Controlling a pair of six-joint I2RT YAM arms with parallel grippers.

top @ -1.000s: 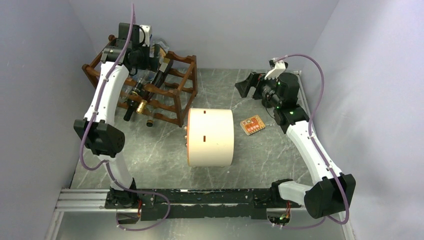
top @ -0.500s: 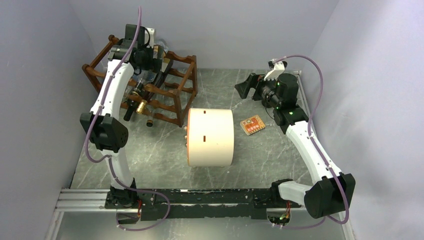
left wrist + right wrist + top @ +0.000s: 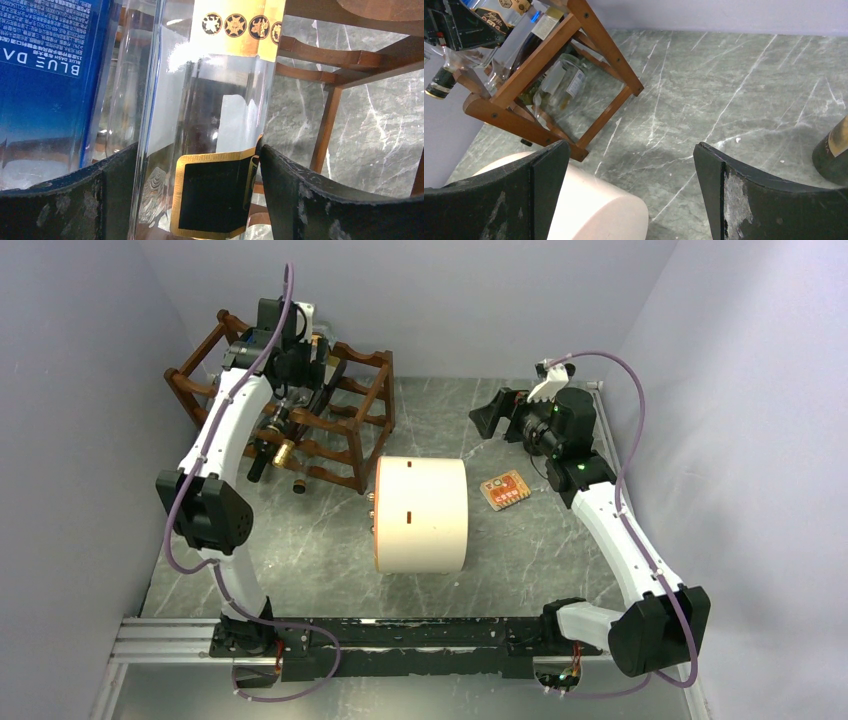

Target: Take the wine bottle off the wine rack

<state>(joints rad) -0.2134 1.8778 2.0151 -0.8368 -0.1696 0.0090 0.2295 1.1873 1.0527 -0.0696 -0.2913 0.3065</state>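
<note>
Grey marble-look table (image 3: 520, 560) with thin white veins, matte and flat, and plain pale lavender walls (image 3: 450, 300) on the left, back and right. A ribbed aluminium rail (image 3: 160, 640) runs along the near edge under the arm bases. The wine rack (image 3: 356, 460) sits in the far left corner: reddish-brown wood, scalloped rails on square posts, set at an angle to the back wall. Several bottles lie in it, and dark necks (image 3: 268, 445) stick out toward the near left. The wine bottle (image 3: 210, 125) is still in the rack at the top tier. It is clear glass, square-sided and glossy, with a cream and gold band of medallions higher in view and a black patch edged in gold. The left gripper (image 3: 198, 155) straddles the bottle and its black, scuffed fingers (image 3: 295, 200) press on both sides, so it is gripping. Just beside it lies a bottle with a blue label (image 3: 45, 60) and white print. The right gripper (image 3: 631, 145) hangs over bare table at the far right, jaws wide apart and holding nothing. A dark bottle (image 3: 831, 155) stands at that view's right edge. A smooth cream cylinder (image 3: 420, 515) lies on its side mid-table, and a small orange patterned card (image 3: 504, 490) lies flat just to its right.
</note>
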